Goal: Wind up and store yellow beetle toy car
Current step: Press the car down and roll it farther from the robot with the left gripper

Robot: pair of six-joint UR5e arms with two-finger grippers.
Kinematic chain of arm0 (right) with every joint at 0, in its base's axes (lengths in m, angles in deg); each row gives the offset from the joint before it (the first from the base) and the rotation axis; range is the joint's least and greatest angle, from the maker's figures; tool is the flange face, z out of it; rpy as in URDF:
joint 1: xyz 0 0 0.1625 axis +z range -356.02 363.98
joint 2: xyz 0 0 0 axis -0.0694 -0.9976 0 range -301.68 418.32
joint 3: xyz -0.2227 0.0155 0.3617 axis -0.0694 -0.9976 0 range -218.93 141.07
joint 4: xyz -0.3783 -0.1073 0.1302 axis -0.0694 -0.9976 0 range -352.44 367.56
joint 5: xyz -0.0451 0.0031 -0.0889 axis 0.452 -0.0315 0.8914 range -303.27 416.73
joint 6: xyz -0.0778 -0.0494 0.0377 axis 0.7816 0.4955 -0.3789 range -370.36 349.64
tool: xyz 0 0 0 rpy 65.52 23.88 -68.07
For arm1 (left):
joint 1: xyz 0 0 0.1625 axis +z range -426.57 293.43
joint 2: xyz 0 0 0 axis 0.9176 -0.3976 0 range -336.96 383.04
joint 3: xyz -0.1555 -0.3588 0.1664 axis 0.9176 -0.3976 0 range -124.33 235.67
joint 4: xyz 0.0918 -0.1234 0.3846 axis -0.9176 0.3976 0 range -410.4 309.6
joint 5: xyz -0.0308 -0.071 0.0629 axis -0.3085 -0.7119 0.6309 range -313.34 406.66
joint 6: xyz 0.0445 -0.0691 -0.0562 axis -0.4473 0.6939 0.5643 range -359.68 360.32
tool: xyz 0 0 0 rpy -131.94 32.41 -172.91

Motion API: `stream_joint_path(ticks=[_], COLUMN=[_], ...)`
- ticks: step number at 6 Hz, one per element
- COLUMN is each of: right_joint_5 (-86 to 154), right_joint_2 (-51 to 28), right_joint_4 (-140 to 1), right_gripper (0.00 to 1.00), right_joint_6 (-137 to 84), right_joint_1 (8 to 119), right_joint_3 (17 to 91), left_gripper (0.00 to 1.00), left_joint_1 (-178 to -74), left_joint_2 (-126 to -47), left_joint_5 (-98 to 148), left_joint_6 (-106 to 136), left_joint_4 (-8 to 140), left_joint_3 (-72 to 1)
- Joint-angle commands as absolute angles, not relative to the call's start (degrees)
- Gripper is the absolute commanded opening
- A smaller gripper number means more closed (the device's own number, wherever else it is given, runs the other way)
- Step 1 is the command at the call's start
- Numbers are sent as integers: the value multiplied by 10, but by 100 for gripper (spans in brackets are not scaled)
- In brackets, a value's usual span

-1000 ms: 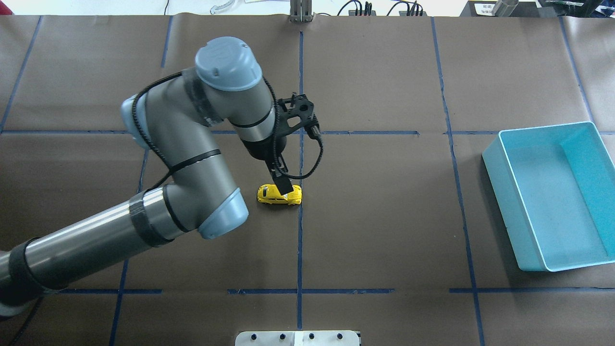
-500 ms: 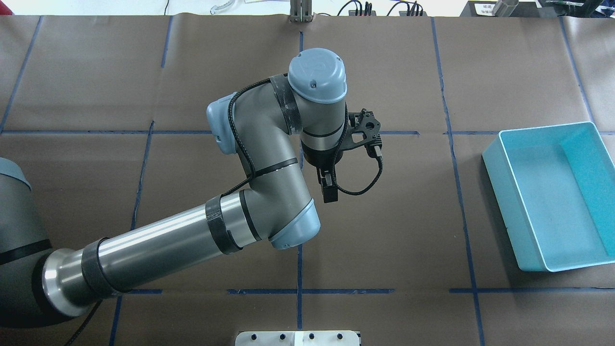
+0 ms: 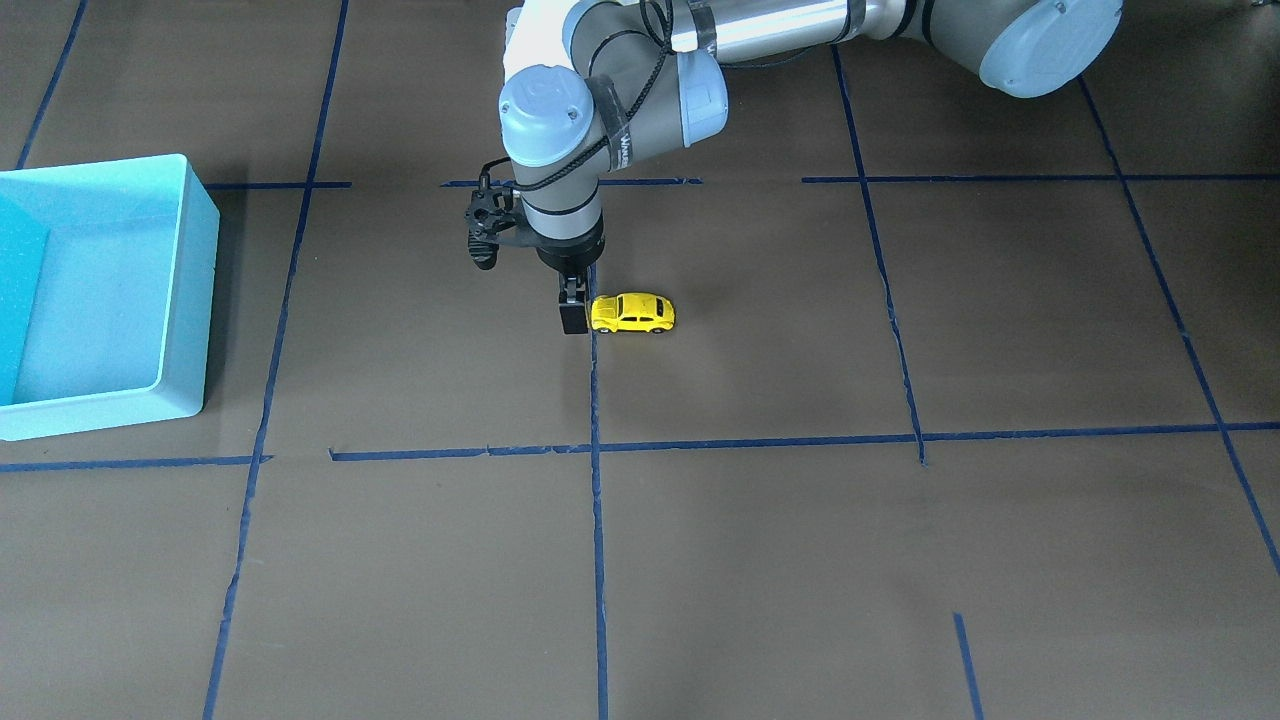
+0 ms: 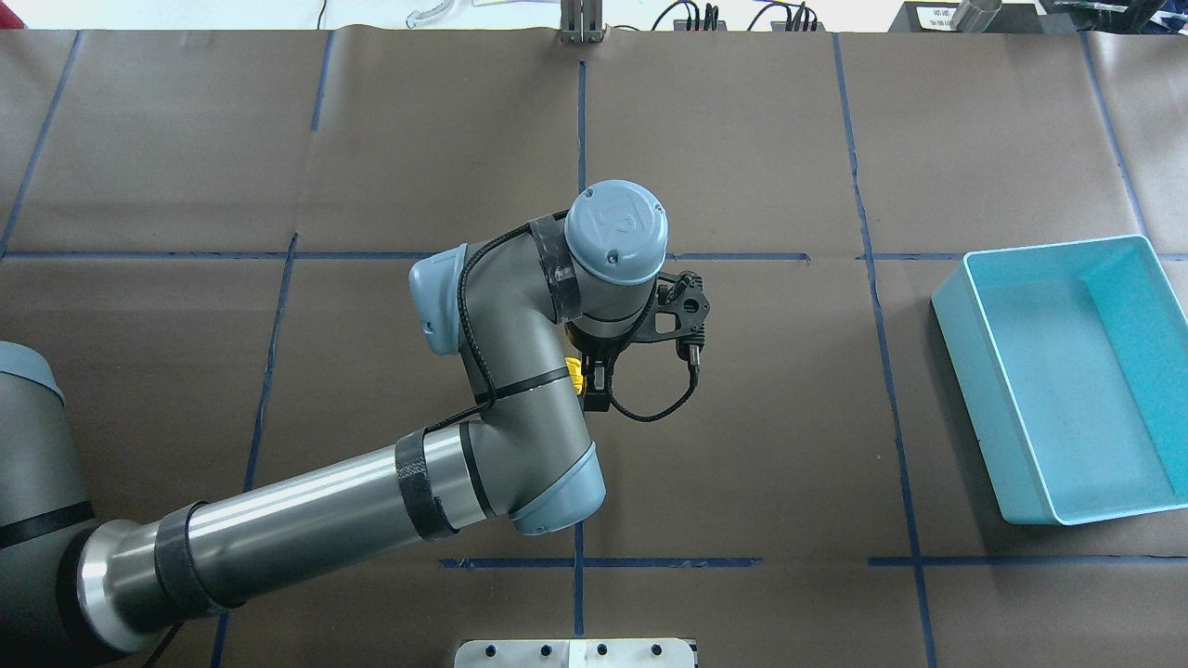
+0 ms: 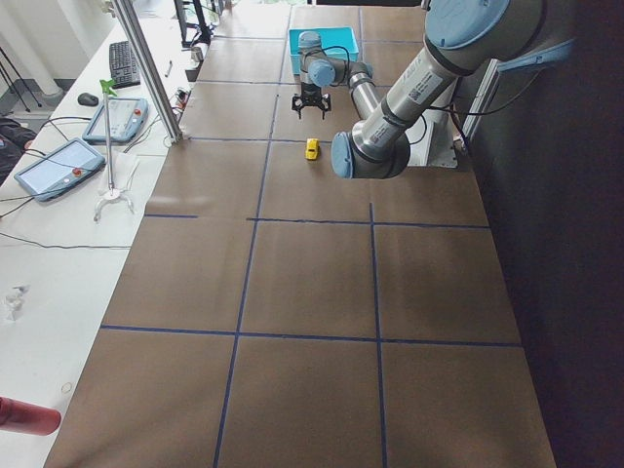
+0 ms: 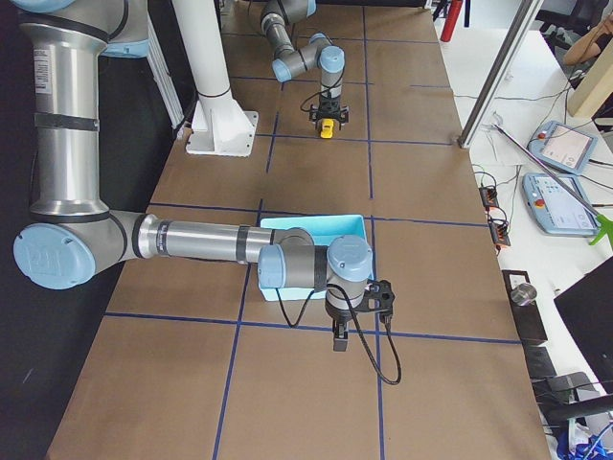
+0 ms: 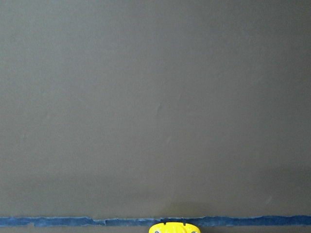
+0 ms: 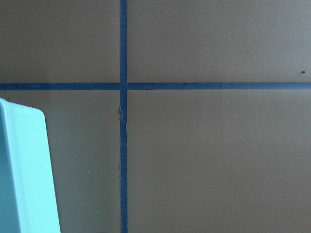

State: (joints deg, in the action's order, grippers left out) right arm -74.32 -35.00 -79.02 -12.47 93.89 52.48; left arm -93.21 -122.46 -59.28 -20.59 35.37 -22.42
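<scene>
The yellow beetle toy car (image 3: 632,313) stands on its wheels on the brown table, just beside a blue tape line. My left gripper (image 3: 573,318) hangs straight down at the car's end, fingertips wide apart and low by the table, holding nothing. In the overhead view my left arm hides most of the car (image 4: 575,376), and the gripper (image 4: 599,390) is just right of it. The left wrist view shows only the car's edge (image 7: 174,228). My right gripper (image 6: 337,343) shows only in the exterior right view, beside the bin; I cannot tell whether it is open or shut.
The turquoise bin (image 4: 965,390) sits at the table's right side with nothing in it; it also shows in the front view (image 3: 190,300) and its corner in the right wrist view (image 8: 24,170). Blue tape lines cross the brown paper. My left arm's elbow (image 4: 548,482) hangs over the table's middle.
My left gripper left the top of the car, swung out to the right, then came back and lower to the car's right end. The car stays in the same spot.
</scene>
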Motion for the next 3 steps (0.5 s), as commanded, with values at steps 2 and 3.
stream_joint_path(ticks=[2, 3], right_joint_5=[-743, -742], right_joint_2=[-350, -350], right_joint_4=[-790, -790], right_gripper=[100, 100], right_joint_6=[-125, -125], right_joint_1=[939, 939], right_joint_3=[525, 525], left_gripper=[100, 100], left_joint_1=[-924, -924], left_joint_2=[-1242, -1257], left_joint_5=[-576, -557], left_joint_6=[-211, -223], left_joint_4=[275, 259], left_joint_3=[-219, -216])
